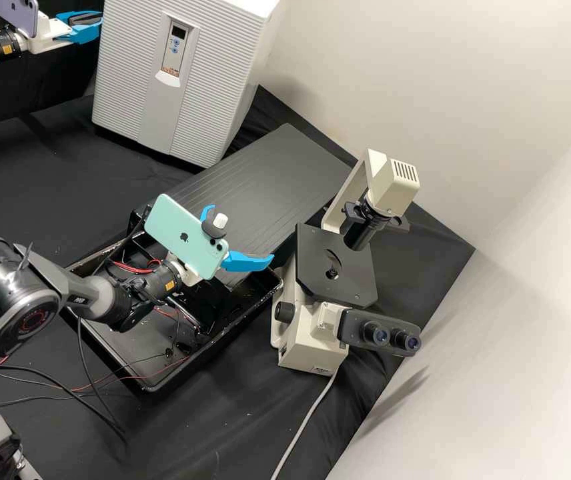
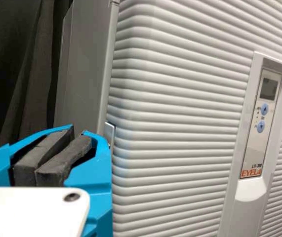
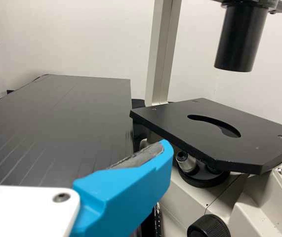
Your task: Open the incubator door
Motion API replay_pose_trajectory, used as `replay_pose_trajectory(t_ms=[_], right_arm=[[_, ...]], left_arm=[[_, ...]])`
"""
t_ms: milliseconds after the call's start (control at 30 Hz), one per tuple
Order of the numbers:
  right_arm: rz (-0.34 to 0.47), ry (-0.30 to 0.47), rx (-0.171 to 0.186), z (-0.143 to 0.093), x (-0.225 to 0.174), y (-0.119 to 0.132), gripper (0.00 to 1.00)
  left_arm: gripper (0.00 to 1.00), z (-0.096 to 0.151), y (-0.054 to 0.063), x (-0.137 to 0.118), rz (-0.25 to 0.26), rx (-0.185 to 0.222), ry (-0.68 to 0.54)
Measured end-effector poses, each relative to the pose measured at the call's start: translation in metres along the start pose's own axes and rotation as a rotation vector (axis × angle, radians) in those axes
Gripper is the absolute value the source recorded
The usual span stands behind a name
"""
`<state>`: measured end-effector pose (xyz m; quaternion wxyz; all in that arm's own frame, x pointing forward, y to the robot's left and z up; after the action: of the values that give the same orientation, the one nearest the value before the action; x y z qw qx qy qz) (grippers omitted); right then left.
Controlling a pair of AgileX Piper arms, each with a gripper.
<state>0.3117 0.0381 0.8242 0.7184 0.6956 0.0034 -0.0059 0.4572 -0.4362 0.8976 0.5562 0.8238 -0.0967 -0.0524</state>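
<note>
On the right arm point(image 1: 12, 293) the gripper point(image 1: 242, 233) is held open; near the bench's point(image 1: 32, 153) far edge, the left gripper point(image 2: 78, 131) is closed beside the unopened incubator door point(image 2: 180, 108).

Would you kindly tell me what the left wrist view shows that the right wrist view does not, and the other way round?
Left wrist view: the control panel of the incubator, with a small display.
Right wrist view: the microscope and the dark grooved slab.
Both: bright blue fingers, the left tool's in one, the right tool's in the other.
</note>
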Motion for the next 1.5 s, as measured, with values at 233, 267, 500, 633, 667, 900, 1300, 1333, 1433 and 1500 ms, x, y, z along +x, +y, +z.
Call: replay_pose_trajectory(t_ms=[233,267,500,633,667,900,1300,1333,1433,1500], right_arm=[[0.000,0.000,0.000,0.000,0.000,0.000,1.00],[0.000,0.000,0.000,0.000,0.000,0.000,1.00],[0.000,0.000,0.000,0.000,0.000,0.000,1.00],[0.000,0.000,0.000,0.000,0.000,0.000,1.00],[0.000,0.000,0.000,0.000,0.000,0.000,1.00],[0.000,0.000,0.000,0.000,0.000,0.000,1.00],[0.000,0.000,0.000,0.000,0.000,0.000,1.00],[0.000,0.000,0.000,0.000,0.000,0.000,1.00],[0.000,0.000,0.000,0.000,0.000,0.000,1.00],[0.000,0.000,0.000,0.000,0.000,0.000,1.00]], left_arm=[[0.00,0.009,0.003,-0.011,-0.010,-0.007,0.002],[0.00,0.010,0.001,-0.013,-0.013,-0.014,0.003],[0.00,0.023,-0.003,-0.033,-0.016,-0.042,-0.016],[0.00,0.031,-0.005,-0.045,-0.018,-0.048,-0.039],[0.00,0.032,-0.005,-0.048,-0.019,-0.050,-0.043],[0.00,0.053,-0.007,-0.075,-0.049,-0.058,-0.106],[0.00,0.098,-0.007,-0.116,-0.101,-0.036,-0.325],[0.00,0.103,-0.003,-0.118,-0.077,-0.034,-0.363],[0.00,0.111,0.005,-0.124,-0.030,-0.033,-0.412],[0.00,0.113,0.008,-0.127,-0.016,-0.028,-0.414]])
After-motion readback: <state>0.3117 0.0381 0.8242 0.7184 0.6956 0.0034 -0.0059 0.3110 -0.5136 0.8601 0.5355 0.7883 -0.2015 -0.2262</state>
